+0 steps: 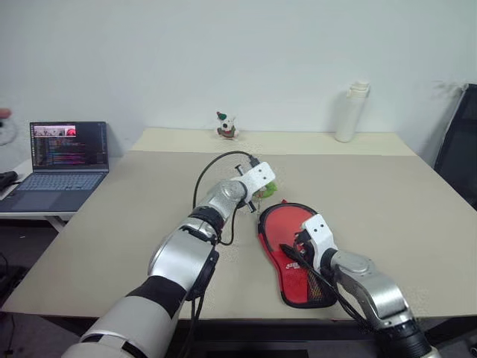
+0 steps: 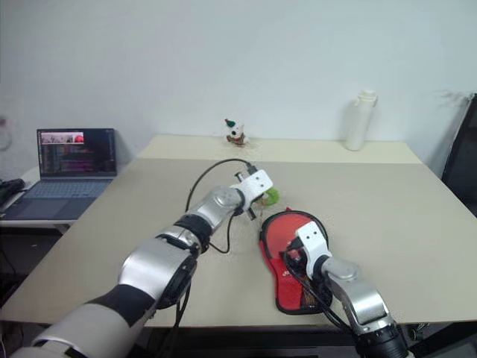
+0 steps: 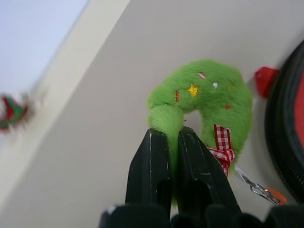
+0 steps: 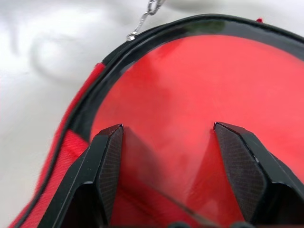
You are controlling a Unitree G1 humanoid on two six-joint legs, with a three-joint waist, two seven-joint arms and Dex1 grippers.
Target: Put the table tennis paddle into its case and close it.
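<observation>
The case (image 1: 264, 227) lies flat on the table in front of me, red inside a black zip rim (image 4: 142, 42). The paddle's smooth red face (image 4: 190, 85) lies within that rim; its handle is hidden under the case's red cloth. My right gripper (image 4: 166, 130) hovers open just over the red face, one finger to each side, nothing between them; it also shows in the head view (image 1: 302, 242). My left gripper (image 3: 166, 134) is shut on a green plush wreath charm (image 3: 209, 95), which hangs by a small chain (image 3: 259, 190) at the case's far edge (image 1: 267, 191).
An open laptop (image 1: 67, 160) sits on a side desk to the left. A white bottle (image 1: 352, 112) and a small figurine (image 1: 226, 127) stand at the table's back. A black chair (image 1: 458, 149) is at the right. A black cable (image 1: 216, 168) arcs over my left arm.
</observation>
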